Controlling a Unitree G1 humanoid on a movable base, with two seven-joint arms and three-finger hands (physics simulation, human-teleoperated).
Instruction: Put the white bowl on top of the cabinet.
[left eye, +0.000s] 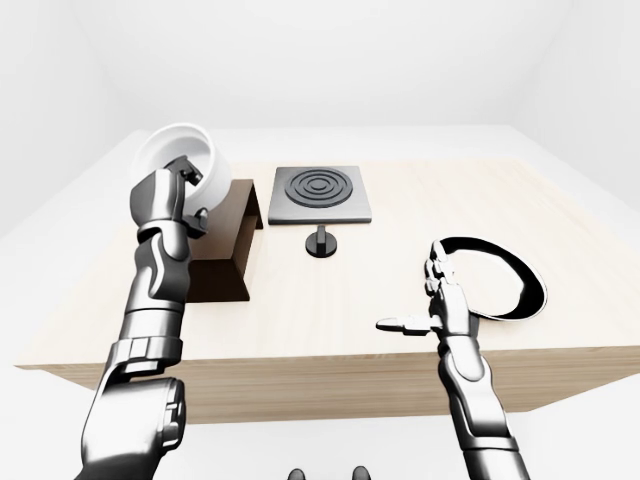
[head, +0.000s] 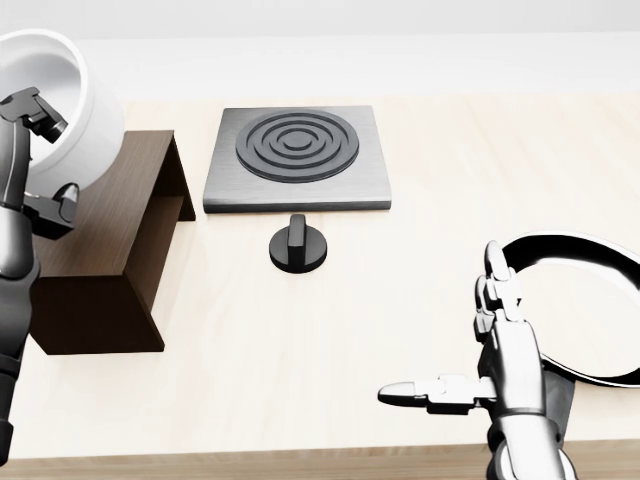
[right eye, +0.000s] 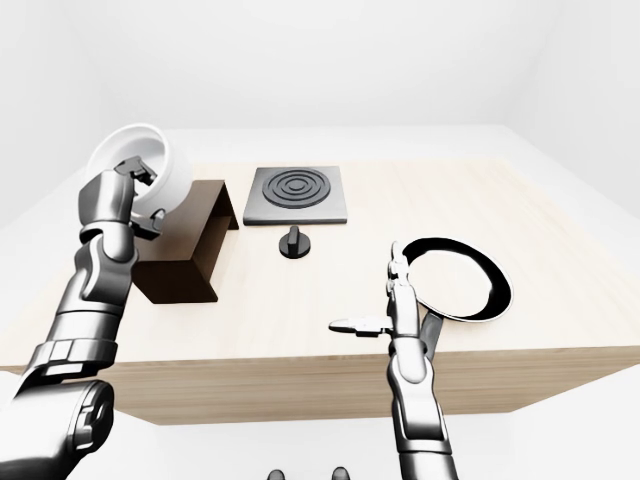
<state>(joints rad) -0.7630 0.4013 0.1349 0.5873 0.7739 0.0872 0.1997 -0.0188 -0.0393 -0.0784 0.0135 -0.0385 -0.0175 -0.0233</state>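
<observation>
The white bowl (left eye: 188, 150) is tilted on its side with its opening facing me. It hangs over the upper left part of the dark brown cabinet (head: 110, 235), which stands at the left of the wooden table. My left hand (left eye: 193, 196) is shut on the bowl's rim and holds it above the cabinet top. I cannot tell whether the bowl touches the cabinet. My right hand (head: 440, 322) is open and empty, fingers spread, low over the table at the lower right, next to a black-rimmed pan.
A grey square hob plate (head: 297, 150) with black rings lies right of the cabinet, with a black knob (head: 297, 245) below it. A black-rimmed white pan (left eye: 500, 250) lies at the table's right. The table's near edge (left eye: 330, 375) runs below both hands.
</observation>
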